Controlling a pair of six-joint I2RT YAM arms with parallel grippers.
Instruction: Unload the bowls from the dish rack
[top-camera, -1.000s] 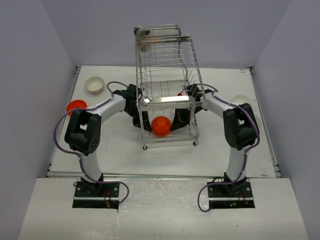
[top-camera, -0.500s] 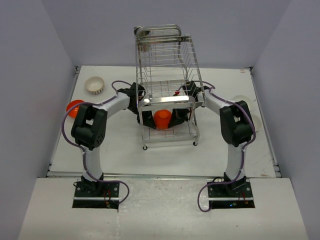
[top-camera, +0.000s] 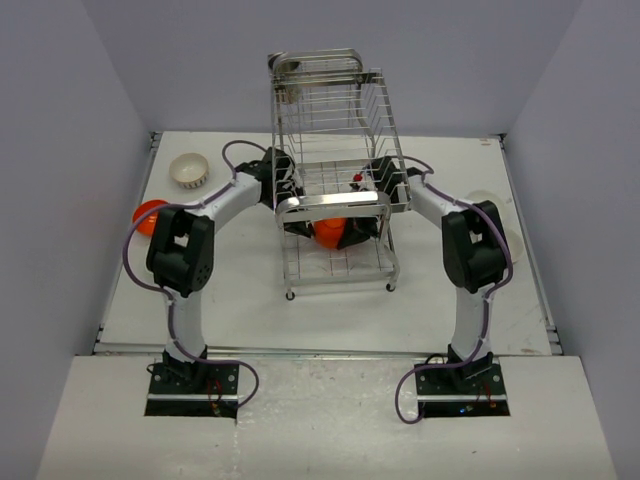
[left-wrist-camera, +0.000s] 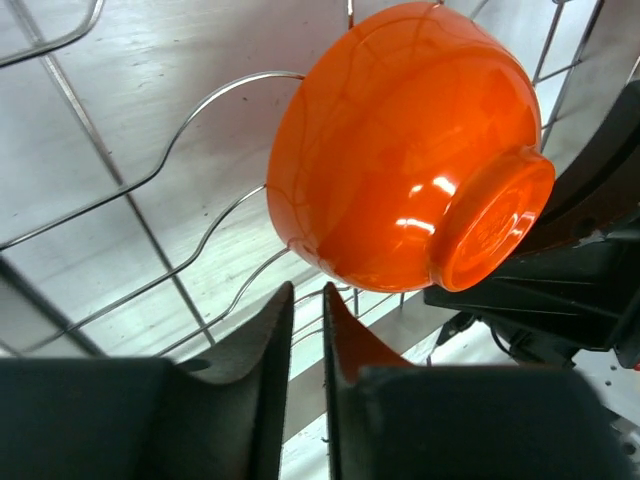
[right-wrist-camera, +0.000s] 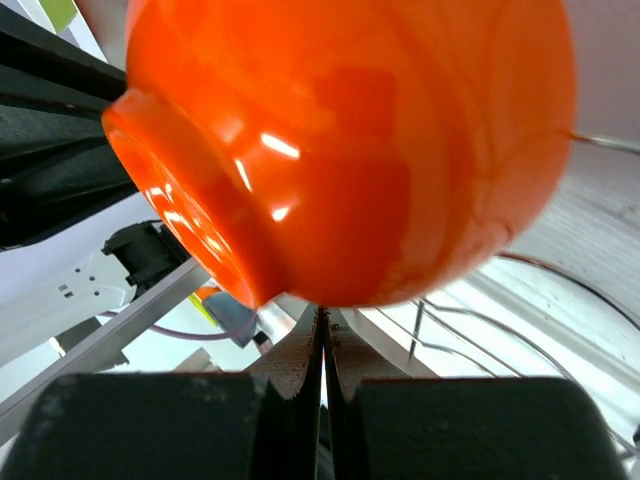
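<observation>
The chrome dish rack (top-camera: 335, 203) stands mid-table. A glossy orange bowl (top-camera: 328, 232) sits tilted in its lower tier, between both grippers. In the left wrist view the orange bowl (left-wrist-camera: 410, 150) lies on its side over the rack wires (left-wrist-camera: 150, 180), foot facing lower right. My left gripper (left-wrist-camera: 308, 295) is just below it, jaws slightly open with nothing between them. My right gripper (right-wrist-camera: 322, 320) is shut, its tips pressed against the underside of the orange bowl (right-wrist-camera: 350, 140). A second orange bowl (top-camera: 148, 214) and a white ribbed bowl (top-camera: 188, 171) rest on the table at left.
A pale bowl (top-camera: 492, 199) shows partly behind the right arm at the table's right side. The rack's upper tier (top-camera: 318, 70) rises toward the back wall. Both arms reach into the rack from its sides, under the front bar.
The orange bowl has shifted back inside the lower tier as both grippers pushed further in. My left jaws, shut before, have parted a little.
</observation>
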